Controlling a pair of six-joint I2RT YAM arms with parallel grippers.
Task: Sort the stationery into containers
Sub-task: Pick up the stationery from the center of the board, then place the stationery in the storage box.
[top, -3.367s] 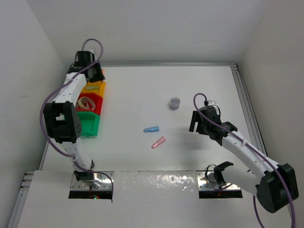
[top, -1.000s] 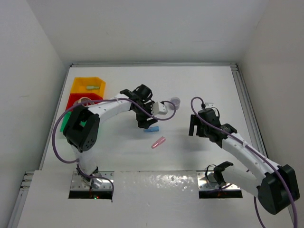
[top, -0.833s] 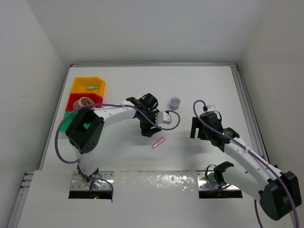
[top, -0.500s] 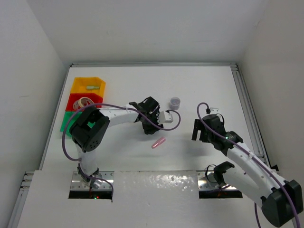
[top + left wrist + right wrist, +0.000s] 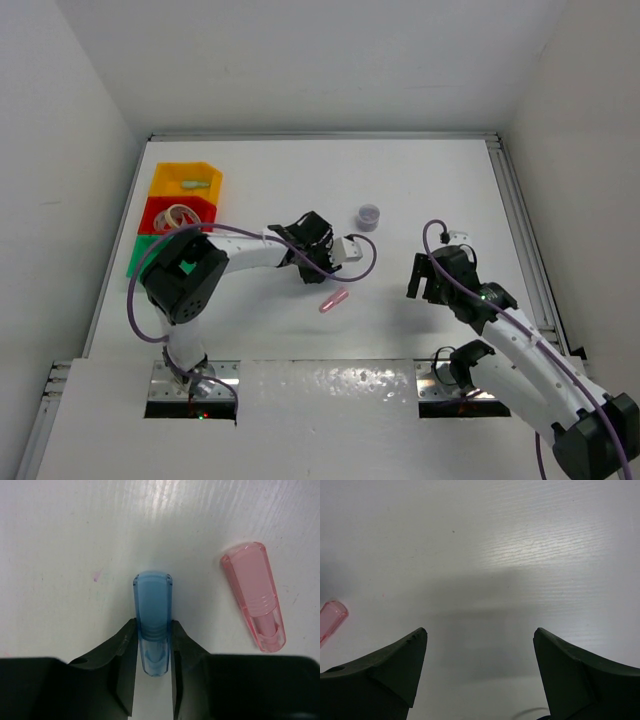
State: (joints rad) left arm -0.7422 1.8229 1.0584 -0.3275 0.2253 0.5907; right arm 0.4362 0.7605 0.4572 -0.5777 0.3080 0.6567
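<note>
My left gripper (image 5: 153,632) is shut on a blue capsule (image 5: 153,615) that lies on the white table; in the top view the gripper (image 5: 309,268) hides the capsule. A pink capsule (image 5: 255,597) lies just to its right, also visible from above (image 5: 334,300) and at the left edge of the right wrist view (image 5: 330,619). A grey-purple cylinder (image 5: 369,214) stands farther back. My right gripper (image 5: 421,283) is open and empty above bare table (image 5: 480,640). The yellow-orange bin (image 5: 170,176), red bin (image 5: 152,208) and green bin (image 5: 138,258) sit in a column at the left.
A green capsule (image 5: 192,185) lies in the yellow-orange bin and rings (image 5: 180,215) lie in the red bin. My left arm's elbow covers part of the green bin. A metal rail (image 5: 520,220) runs along the table's right edge.
My left arm swung from the bins to the middle of the table and closed on the blue capsule. My right arm drew back toward the near edge.
</note>
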